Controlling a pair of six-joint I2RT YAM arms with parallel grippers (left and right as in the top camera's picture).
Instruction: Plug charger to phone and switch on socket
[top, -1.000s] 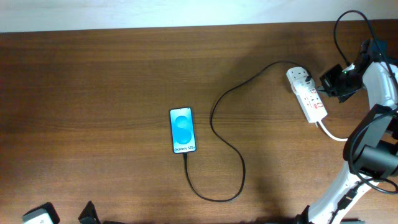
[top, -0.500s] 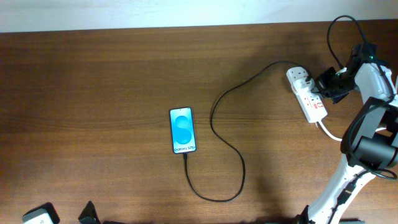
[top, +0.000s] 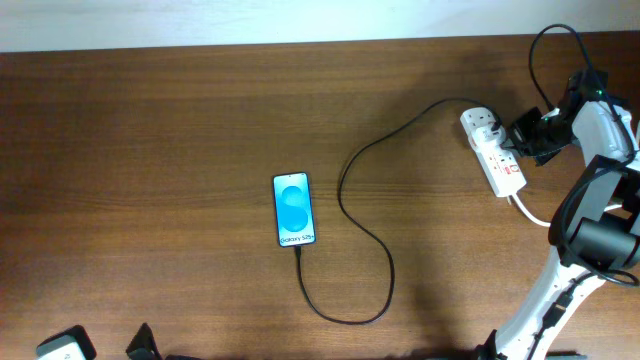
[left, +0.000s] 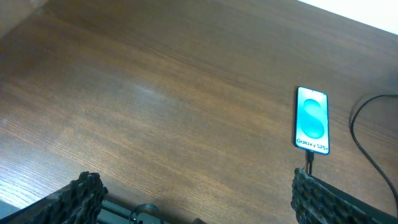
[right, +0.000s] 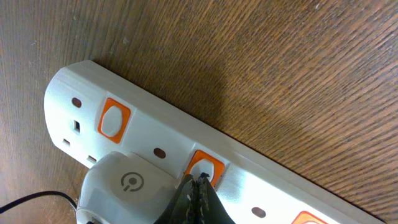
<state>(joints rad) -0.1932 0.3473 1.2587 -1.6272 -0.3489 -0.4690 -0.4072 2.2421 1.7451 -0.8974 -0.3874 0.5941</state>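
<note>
Right jaws pressed together, tips on an orange switch (right: 208, 163) of the socket (right: 155, 124); left jaws spread wide

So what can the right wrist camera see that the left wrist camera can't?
Only the right wrist view shows the socket up close, with its orange switches, the plug head of the charger pushed into it, and the right gripper with its tips closed, right at one of the switches. Only the left wrist view shows the phone with its bright blue screen, and the left gripper with its fingers spread wide. Both show the brown wooden table and a bit of the charger's thin black cable.
</note>
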